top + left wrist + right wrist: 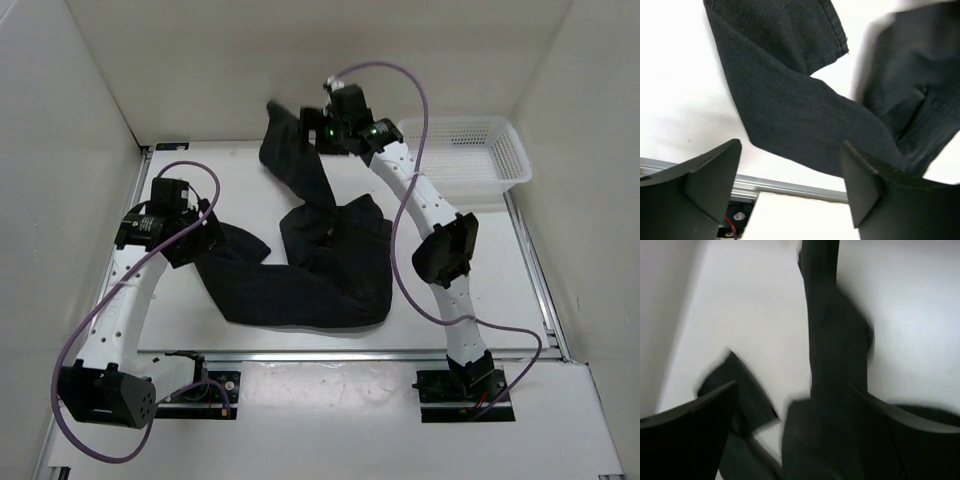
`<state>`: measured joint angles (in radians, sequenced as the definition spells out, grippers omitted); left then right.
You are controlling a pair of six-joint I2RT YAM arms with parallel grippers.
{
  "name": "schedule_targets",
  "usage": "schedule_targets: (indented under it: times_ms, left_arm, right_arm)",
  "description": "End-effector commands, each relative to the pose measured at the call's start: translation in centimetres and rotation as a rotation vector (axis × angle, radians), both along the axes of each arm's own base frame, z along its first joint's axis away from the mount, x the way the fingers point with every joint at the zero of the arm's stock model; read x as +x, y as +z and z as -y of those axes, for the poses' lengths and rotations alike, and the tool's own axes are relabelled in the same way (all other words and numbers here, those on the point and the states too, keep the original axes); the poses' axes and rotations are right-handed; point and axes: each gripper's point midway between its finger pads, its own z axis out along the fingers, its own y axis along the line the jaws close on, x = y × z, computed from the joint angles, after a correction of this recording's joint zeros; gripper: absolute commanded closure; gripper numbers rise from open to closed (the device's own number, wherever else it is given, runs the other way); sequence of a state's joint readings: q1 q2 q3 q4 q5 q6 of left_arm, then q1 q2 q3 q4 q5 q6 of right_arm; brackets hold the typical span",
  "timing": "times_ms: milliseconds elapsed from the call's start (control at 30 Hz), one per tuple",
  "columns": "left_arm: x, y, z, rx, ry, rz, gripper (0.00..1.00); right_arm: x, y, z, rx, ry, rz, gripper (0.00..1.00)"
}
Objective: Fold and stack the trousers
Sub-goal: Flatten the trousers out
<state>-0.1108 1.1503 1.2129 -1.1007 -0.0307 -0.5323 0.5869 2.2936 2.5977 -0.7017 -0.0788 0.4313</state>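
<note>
Left claw, jaws spread wide and gripping nothing, hovers over a fold of the black trousers, well left of the white mesh basket. Trousers lie crumpled on the counter left of the basket, one leg stretched up level with it. Right claw, near the basket's left side, is likewise open in a blurred wrist view, that leg running between its fingers.

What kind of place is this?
Probably a robot lab cell: left arm and right arm mounted at a white table, bare walls around, basket near the trousers.
</note>
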Motion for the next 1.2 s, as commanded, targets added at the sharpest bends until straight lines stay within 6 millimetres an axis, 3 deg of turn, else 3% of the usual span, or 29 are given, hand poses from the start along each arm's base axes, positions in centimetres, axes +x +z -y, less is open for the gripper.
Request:
schedule_targets:
  times_ms: [0, 67, 100, 133, 167, 200, 233, 267, 300, 333, 367, 433, 467, 500, 600, 633, 667, 833, 867, 900, 933, 1000, 1100, 1133, 1167]
  left_arm:
    - [-0.9, 1.3, -0.3, -0.001, 0.018, 0.045, 0.08]
    - [-1.5, 0.6, -0.1, -0.01, 0.012, 0.039, 0.03]
    - [-1.7, 0.1, 0.1, -0.024, 0.014, 0.023, 0.06]
    - [-2.1, -0.7, 0.5, -0.038, 0.009, 0.008, 0.11]
    - [-2.0, -1.2, 0.7, -0.048, 0.003, 0.005, 0.18]
    - [-2.2, -1.4, 1.3, -0.081, 0.001, 0.003, 0.29]
    - [-2.6, -2.6, 1.5, -0.1, 0.013, -0.028, 0.29]
    - [-2.3, -3.0, 1.8, -0.117, 0.015, -0.021, 0.29]
    - [-2.3, -3.5, 2.1, -0.134, 0.02, -0.03, 0.25]
    - [-2.5, -4.5, 2.1, -0.145, 0.046, -0.059, 0.16]
    - [-1.9, -5.0, 2.4, -0.156, 0.049, -0.076, 0.13]
    - [-1.2, -6.1, 2.2, -0.141, 0.072, -0.108, 0.02]
    - [-0.3, -5.9, 1.9, -0.121, 0.084, -0.107, 0.02]
    - [0.6, -7.1, 1.7, -0.1, 0.105, -0.151, 0.01]
    - [2.7, -7.8, -0.1, -0.04, 0.182, -0.186, 0.01]
    - [3.0, -9.0, -0.5, -0.038, 0.208, -0.225, 0.01]
    - [3.1, -9.9, -1.3, -0.06, 0.25, -0.248, 0.01]
    - [3.4, -14.9, -1.6, -0.199, 0.301, -0.376, 0.01]
    - [3.6, -15.2, -1.6, -0.199, 0.302, -0.379, 0.01]
    - [3.8, -15.5, -1.6, -0.2, 0.302, -0.376, 0.02]
    - [3.8, -15.4, -1.4, -0.208, 0.298, -0.377, 0.06]
    - [4.3, -15.4, -1.5, -0.209, 0.297, -0.367, 0.35]
    - [4.8, -15.4, -1.5, -0.205, 0.288, -0.364, 0.84]
    - [4.9, -15.3, -1.6, -0.219, 0.294, -0.365, 0.9]
    - [5.1, -14.8, -1.7, -0.215, 0.283, -0.352, 0.9]
  right_arm:
    - [-3.6, 0.2, 3.3, -0.049, -0.044, -0.06, 0.08]
    - [-3.6, -0.2, 6.5, -0.059, -0.138, -0.042, 0.09]
    - [-5.2, -1.4, 9.3, -0.104, -0.197, -0.058, 0.12]
    - [-6.0, -2.0, 11.0, -0.121, -0.244, -0.073, 0.16]
    - [-6.6, -2.5, 12.9, -0.136, -0.291, -0.088, 0.28]
    - [-8.2, -0.9, 14.6, -0.119, -0.315, -0.056, 0.36]
    - [-9.2, -1.7, 15.9, -0.126, -0.339, -0.075, 0.44]
    - [-10.9, -5.8, 17.7, -0.176, -0.362, -0.157, 0.55]
    - [-12.5, -5.4, 19.0, -0.168, -0.371, -0.148, 0.61]
    - [-13.5, -6.8, 20.0, -0.178, -0.387, -0.178, 0.65]
    - [-15.7, -9.9, 21.5, -0.197, -0.393, -0.247, 0.67]
    - [-17.5, -12.7, 22.7, -0.202, -0.384, -0.323, 0.67]
    - [-18.1, -13.5, 22.9, -0.189, -0.374, -0.346, 0.66]
    - [-19.0, -15.6, 23.0, -0.18, -0.351, -0.395, 0.54]
    - [-19.6, -16.8, 22.3, -0.108, -0.256, -0.446, 0.08]
    - [-18.9, -16.8, 22.3, -0.083, -0.241, -0.44, 0.03]
    - [-18.9, -18.3, 22.2, -0.092, -0.227, -0.49, 0.01]
    - [-15.8, -20.8, 22.2, -0.035, -0.21, -0.537, 0.01]
    - [-15.5, -22.0, 22.1, -0.026, -0.203, -0.566, 0.01]
    - [-15.4, -21.8, 21.1, 0.016, -0.153, -0.574, 0.03]
    - [-14.9, -22.6, 21.0, 0.029, -0.146, -0.595, 0.07]
    - [-14.1, -22.9, 20.1, 0.065, -0.105, -0.595, 0.15]
    - [-13.0, -23.7, 18.7, 0.062, -0.046, -0.613, 0.48]
    - [-13.1, -23.6, 18.4, 0.051, -0.043, -0.616, 0.65]
    - [-12.8, -23.4, 18.5, 0.042, -0.053, -0.61, 0.97]
